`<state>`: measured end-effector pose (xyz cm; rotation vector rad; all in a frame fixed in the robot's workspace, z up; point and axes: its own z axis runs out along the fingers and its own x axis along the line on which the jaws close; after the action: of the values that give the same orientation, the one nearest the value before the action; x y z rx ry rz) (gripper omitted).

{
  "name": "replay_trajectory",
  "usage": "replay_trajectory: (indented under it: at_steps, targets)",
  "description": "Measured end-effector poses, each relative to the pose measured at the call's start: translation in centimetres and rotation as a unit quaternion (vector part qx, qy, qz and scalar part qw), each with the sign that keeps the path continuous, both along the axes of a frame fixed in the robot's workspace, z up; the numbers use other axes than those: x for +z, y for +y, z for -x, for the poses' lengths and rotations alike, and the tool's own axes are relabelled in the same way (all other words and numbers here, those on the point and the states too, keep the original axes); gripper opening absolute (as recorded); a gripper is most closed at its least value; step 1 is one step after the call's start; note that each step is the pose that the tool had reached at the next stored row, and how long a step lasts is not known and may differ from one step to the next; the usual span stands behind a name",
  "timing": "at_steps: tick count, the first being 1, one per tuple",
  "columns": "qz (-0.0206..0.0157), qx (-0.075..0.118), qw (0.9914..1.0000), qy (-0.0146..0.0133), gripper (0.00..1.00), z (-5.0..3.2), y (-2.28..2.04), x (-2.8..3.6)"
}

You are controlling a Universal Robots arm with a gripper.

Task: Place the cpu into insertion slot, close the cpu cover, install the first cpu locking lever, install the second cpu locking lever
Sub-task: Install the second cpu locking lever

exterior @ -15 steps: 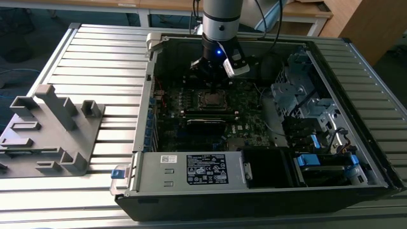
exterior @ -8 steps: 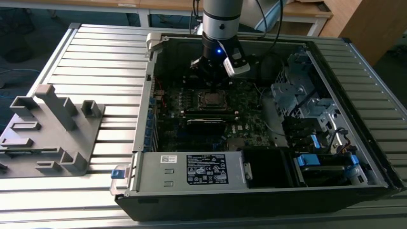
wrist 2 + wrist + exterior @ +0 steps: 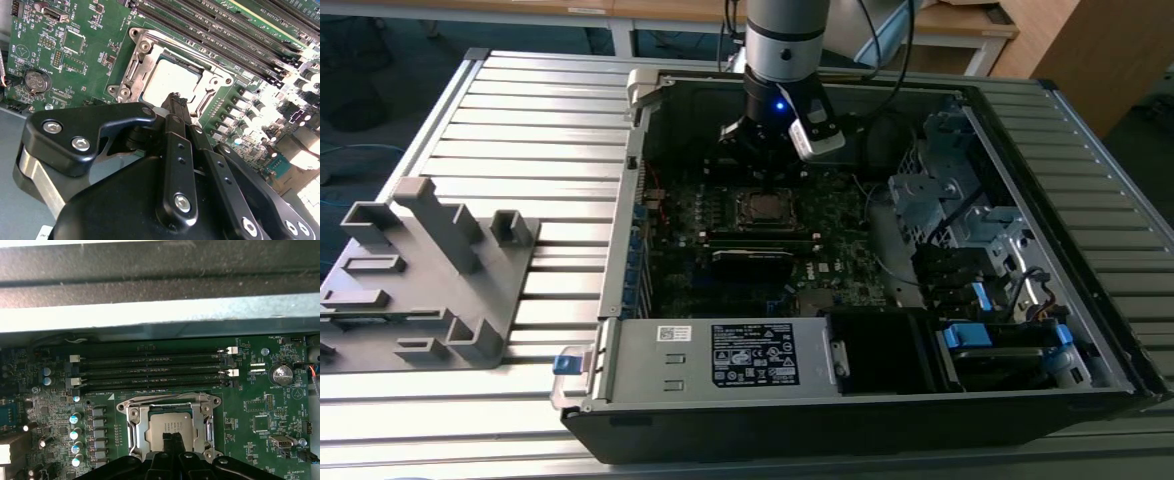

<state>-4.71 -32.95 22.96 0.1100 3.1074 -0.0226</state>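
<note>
Gripper (image 3: 178, 98) fingers pressed together with nothing between them, tips just over the cpu (image 3: 170, 423), which is seated in the insertion slot (image 3: 134, 430), mid-motherboard (image 3: 90, 50), cover (image 3: 150, 47) down around it.

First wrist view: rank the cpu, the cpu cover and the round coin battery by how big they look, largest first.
1. cpu cover, the silver frame around the chip.
2. cpu, partly hidden by the gripper.
3. coin battery, clearly smallest.
All sit on the same board, so nearness hardly skews this.
</note>
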Motion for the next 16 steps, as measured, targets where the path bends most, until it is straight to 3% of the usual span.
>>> replay_trajectory:
  at_steps: [6, 11, 16]
  targets:
    - [0.0000, 0.000, 1.00000, 0.0000, 0.11, 0.00, 0.00, 0.01]
    - [0.0001, 0.000, 1.00000, 0.0000, 0.11, 0.00, 0.00, 0.48]
    - [0.0001, 0.000, 1.00000, 0.0000, 0.11, -0.01, -0.08, 0.52]
